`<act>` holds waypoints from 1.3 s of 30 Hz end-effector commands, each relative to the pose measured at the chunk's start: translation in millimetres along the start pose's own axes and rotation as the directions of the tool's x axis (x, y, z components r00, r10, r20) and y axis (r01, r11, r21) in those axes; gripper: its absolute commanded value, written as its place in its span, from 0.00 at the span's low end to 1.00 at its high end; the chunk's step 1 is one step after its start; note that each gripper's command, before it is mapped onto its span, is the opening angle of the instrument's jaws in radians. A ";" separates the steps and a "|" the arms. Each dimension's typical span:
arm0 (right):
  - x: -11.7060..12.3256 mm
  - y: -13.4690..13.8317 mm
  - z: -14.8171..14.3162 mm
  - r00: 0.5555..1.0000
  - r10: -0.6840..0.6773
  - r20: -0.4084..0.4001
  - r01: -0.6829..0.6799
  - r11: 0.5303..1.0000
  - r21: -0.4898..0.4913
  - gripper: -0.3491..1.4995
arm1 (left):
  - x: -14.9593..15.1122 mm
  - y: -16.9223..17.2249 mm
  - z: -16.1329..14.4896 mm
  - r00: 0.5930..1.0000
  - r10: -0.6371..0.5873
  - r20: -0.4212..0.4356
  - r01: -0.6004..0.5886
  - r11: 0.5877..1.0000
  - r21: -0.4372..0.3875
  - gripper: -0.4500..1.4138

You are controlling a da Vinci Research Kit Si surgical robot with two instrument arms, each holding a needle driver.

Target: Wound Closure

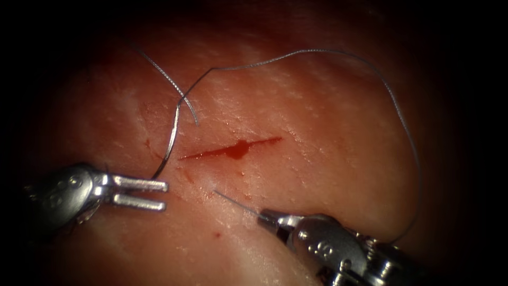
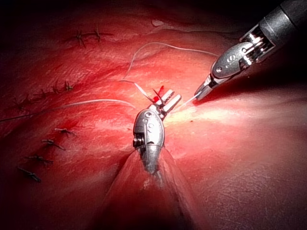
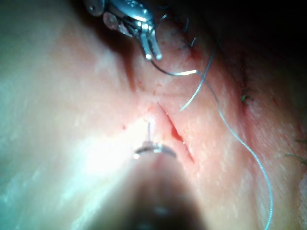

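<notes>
The tissue (image 1: 338,175) has a short cut (image 1: 238,150) with red fluid in it. My right tool (image 1: 263,215) comes in from the lower right, with its jaws shut on the thread (image 1: 235,202). From there the thread runs up-left into the tissue on the near side of the cut; the needle is the curved shiny piece by the left jaws. My left tool (image 1: 165,195) lies left of the cut with its jaws open and nothing in them. The thread (image 1: 317,51) arcs from behind the right tool, over the cut, down to just above the left jaws. The left wrist view shows the left tool (image 2: 171,99) and the right tool (image 2: 199,95).
A second strand of thread (image 1: 169,79) crosses the first and goes into the tissue above the cut's left end. Older dark stitches (image 2: 48,142) sit on the tissue away from this cut, and more stitches (image 3: 244,97) lie beyond the thread (image 3: 249,153).
</notes>
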 end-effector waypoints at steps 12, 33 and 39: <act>-7.0 -3.0 -4.8 0.999 0.007 0.044 -0.008 1.000 0.028 0.00 | -0.7 -0.1 0.8 1.000 0.002 0.000 -0.002 1.000 0.003 0.00; -1.0 1.8 -12.6 0.939 0.229 -0.255 -0.254 0.965 -0.069 0.99 | -0.8 -0.2 0.8 1.000 0.001 0.000 -0.001 1.000 0.002 0.00; 5.5 1.6 -10.4 0.919 0.256 -0.301 -0.285 0.957 -0.058 0.99 | -0.9 -0.3 1.1 1.000 0.002 0.000 -0.002 1.000 0.004 0.00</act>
